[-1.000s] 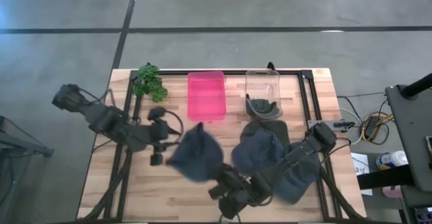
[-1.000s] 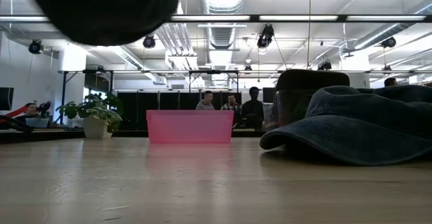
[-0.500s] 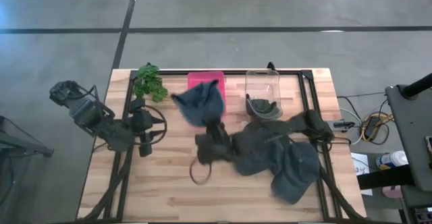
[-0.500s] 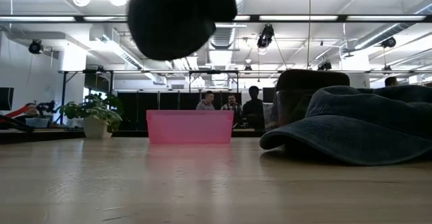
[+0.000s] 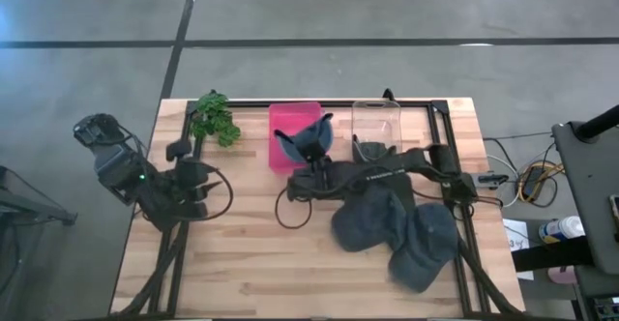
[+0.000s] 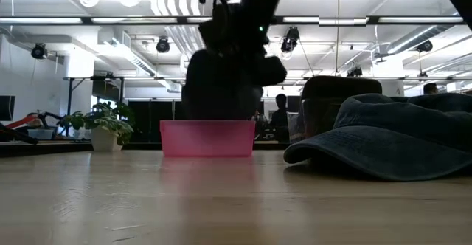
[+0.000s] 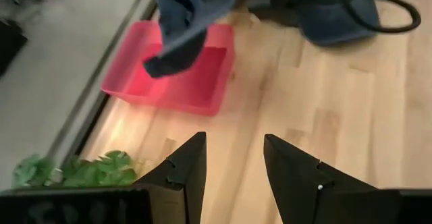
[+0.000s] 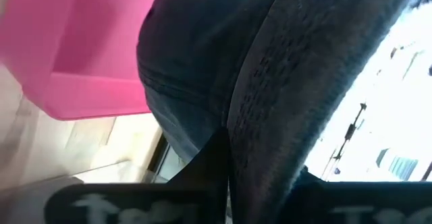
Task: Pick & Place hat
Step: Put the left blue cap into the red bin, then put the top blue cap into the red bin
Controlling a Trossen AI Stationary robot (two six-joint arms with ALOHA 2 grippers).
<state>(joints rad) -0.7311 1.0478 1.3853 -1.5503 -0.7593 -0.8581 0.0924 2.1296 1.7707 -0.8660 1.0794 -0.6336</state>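
Note:
A dark blue bucket hat (image 5: 304, 139) hangs from my right gripper (image 5: 309, 166) over the pink bin (image 5: 280, 118) at the table's far side. In the low view the hat (image 6: 221, 83) dangles with its lower end at the level of the bin's rim (image 6: 208, 127). The left wrist view shows the hat (image 7: 182, 21) above the bin (image 7: 135, 82). My left gripper (image 7: 233, 160) is open and holds nothing; it waits at the table's left (image 5: 203, 178), near the plant. My right gripper (image 8: 229, 166) is shut on a fold of the hat's cloth (image 8: 263, 109), pinched between the two fingers. The arm reaches in from the table's right, and the hat hangs slack below the gripper, above the bin. Whether its lower end touches the bin, I cannot tell.
Two more dark hats (image 5: 372, 215) (image 5: 426, 248) lie on the table's right half, near the right arm. A clear container (image 5: 377, 128) holding another hat stands right of the bin. A green plant (image 5: 215, 118) stands left of the bin. Bare wood lies in the near left part.
My right gripper has carried the hat from the table's near middle toward the far edge, over the pink bin, and lowered it, so the hat now hangs at the bin's rim. My left gripper has drawn back toward the table's left edge.

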